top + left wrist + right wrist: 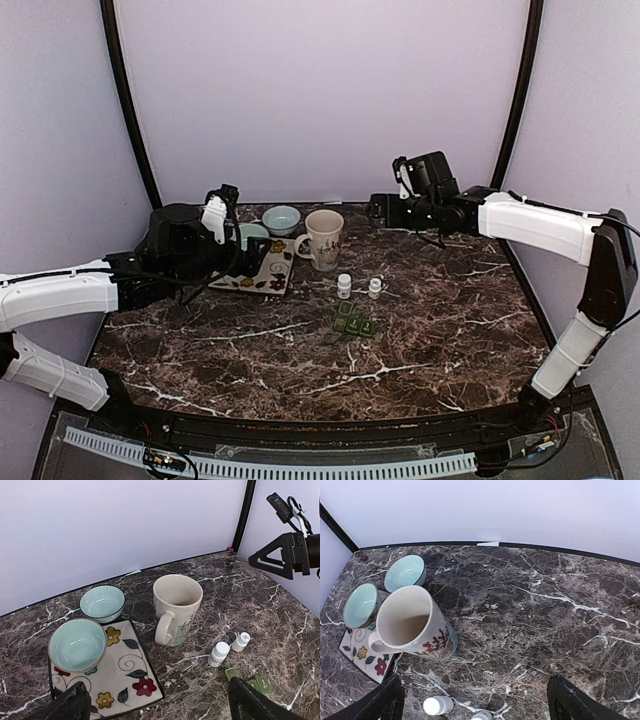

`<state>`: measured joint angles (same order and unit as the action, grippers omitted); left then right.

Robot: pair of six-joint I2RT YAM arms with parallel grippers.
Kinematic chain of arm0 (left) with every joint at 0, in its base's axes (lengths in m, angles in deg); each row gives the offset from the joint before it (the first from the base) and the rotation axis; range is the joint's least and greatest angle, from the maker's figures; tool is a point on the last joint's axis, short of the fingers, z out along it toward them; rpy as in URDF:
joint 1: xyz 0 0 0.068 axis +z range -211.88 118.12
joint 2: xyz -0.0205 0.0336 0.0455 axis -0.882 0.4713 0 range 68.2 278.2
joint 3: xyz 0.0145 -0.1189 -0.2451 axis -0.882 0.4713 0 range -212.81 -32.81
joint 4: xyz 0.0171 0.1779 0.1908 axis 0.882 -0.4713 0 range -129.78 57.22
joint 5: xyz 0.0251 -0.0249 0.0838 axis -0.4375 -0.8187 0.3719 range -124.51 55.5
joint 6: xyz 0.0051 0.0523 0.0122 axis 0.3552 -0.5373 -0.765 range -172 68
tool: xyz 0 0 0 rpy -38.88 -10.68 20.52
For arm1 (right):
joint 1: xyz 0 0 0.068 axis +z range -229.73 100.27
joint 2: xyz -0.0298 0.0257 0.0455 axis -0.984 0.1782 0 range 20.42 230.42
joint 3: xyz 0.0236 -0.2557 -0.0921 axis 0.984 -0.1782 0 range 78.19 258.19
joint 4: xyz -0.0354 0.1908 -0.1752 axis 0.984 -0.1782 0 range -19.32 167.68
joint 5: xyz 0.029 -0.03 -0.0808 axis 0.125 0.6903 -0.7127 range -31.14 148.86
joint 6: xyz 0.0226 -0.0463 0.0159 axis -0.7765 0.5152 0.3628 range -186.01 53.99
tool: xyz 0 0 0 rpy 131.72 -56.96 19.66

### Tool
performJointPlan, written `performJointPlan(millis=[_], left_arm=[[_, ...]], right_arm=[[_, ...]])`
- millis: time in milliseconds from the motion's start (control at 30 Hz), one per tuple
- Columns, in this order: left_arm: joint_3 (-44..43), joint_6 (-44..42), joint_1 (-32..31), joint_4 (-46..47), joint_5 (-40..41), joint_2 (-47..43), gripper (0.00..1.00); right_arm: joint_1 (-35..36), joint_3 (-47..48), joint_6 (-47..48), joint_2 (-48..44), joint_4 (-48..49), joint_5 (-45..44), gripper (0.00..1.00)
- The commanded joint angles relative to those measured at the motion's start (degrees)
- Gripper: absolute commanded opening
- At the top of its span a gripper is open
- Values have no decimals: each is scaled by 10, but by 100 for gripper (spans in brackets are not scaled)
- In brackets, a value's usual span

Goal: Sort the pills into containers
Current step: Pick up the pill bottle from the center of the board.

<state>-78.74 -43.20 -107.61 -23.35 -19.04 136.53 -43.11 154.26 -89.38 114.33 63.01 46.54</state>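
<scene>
A dark marble table stands inside pale lilac walls with black corner poles.

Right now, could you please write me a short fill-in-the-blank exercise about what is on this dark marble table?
The square floral plate carries ____ plain pale-blue ceramic bowl.
____ small white pill bottles stand near the cream floral ceramic mug.
The left gripper and the right gripper both stand ____, holding nothing.
Missing words: one; two; open.

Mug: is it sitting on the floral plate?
No, the mug stands on the marble table beside the floral plate.
</scene>
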Motion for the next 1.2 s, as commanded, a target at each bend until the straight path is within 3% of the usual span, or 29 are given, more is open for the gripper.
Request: performJointPlan(millis=[0,167,367,533,800,1167], left_arm=[[7,10,7,-8,-31,-3,99],[8,12,9,-9,-29,-7,99],[9,27,9,-29,-20,-13,94],[9,53,9,-50,-21,-9,97],[19,74,9,-58,-18,-5,99],[35,79,9,-58,-11,-18,84]], right_arm=[[2,-4,49,-18,50,42,100],[-6,-35,45,-44,103,72,95],[2,63,38,36,-58,92,78],[45,99,52,61,-143,52,77],[75,159,44,124,-248,62,78],[94,217,48,203,-302,86,78]])
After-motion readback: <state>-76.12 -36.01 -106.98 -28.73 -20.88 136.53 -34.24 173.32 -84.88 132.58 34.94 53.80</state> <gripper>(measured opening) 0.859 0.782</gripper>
